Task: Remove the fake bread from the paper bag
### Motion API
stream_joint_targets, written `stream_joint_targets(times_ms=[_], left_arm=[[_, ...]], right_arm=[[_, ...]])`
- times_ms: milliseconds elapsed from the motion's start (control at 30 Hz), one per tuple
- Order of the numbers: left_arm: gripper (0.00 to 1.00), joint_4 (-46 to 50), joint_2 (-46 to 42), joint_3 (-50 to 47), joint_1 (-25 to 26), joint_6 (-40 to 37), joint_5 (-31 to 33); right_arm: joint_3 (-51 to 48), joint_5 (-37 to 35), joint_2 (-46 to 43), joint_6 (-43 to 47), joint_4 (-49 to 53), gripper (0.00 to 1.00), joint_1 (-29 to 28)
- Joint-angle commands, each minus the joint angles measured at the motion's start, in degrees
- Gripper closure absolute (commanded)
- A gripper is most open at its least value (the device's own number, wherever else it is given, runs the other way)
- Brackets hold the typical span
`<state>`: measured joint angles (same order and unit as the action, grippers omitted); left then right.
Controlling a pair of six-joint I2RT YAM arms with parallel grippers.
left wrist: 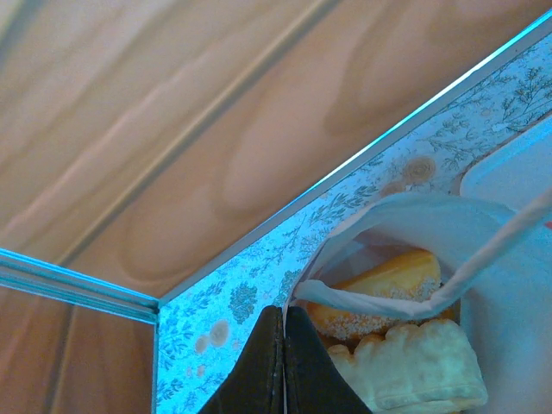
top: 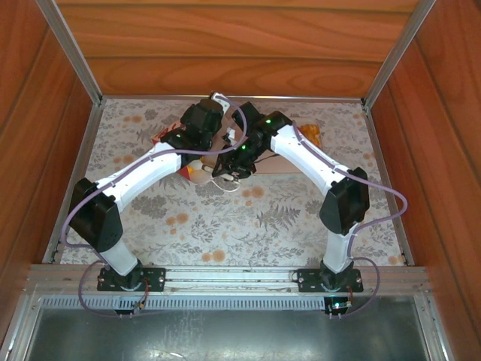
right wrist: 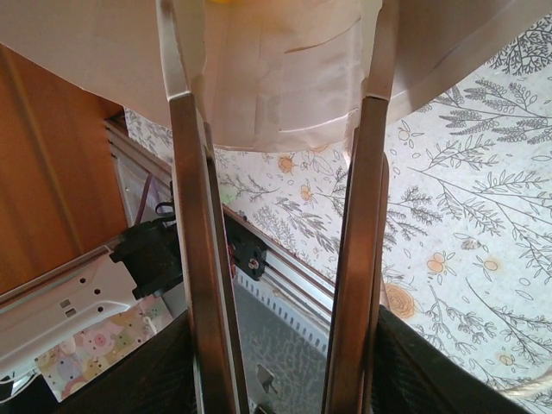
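Observation:
The white paper bag (left wrist: pixel 405 220) lies with its mouth open toward my left wrist camera. My left gripper (left wrist: pixel 284 321) is shut on the mouth's near edge. Inside the mouth sit pieces of fake bread: an orange sugared roll (left wrist: pixel 388 283) and, in front of it, a pale knobbly piece (left wrist: pixel 418 366). My right gripper (right wrist: pixel 280 366), part open, holds the metal tongs (right wrist: pixel 191 216). Its black fingers (right wrist: pixel 159 371) press the two arms from outside, and the arms stand apart, reaching up against the bag's white paper (right wrist: pixel 276 78). From above, both grippers meet over the bag (top: pixel 197 177) at the back middle.
A pale pink tray (top: pixel 279 162) lies right of the bag, with an orange pastry (top: pixel 310 136) at its far end; its corner (left wrist: pixel 509 172) also shows beside the bag. The wooden back wall and metal rail (left wrist: pixel 345 172) stand close behind. The floral mat (top: pixel 248 226) stretches toward the arm bases.

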<state>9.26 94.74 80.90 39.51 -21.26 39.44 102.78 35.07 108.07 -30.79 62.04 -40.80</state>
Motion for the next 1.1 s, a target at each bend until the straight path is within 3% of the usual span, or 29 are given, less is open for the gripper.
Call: stream_joint_targets(times_ms=[0, 467, 700, 1067], left_arm=[[1.00, -3.38, -0.01, -0.35, 0.48, -0.27, 1.94], [1.00, -3.49, 0.12, -0.23, 1.19, -0.23, 1.77], [1.00, -3.54, 0.53, -0.13, 1.18, -0.54, 2.04], [1.00, -2.76, 1.37, 0.98, 1.19, -0.55, 3.53]], right_arm=[[-0.93, 3.80, 0.19, -1.57, -1.04, 0.50, 0.71], [2.88, 5.19, 4.65, -0.86, -1.49, 0.49, 1.51], [3.06, 3.78, 4.49, -0.02, -0.70, 0.66, 1.60], [1.83, -0.23, -1.90, 0.72, 0.44, 0.78, 1.60]])
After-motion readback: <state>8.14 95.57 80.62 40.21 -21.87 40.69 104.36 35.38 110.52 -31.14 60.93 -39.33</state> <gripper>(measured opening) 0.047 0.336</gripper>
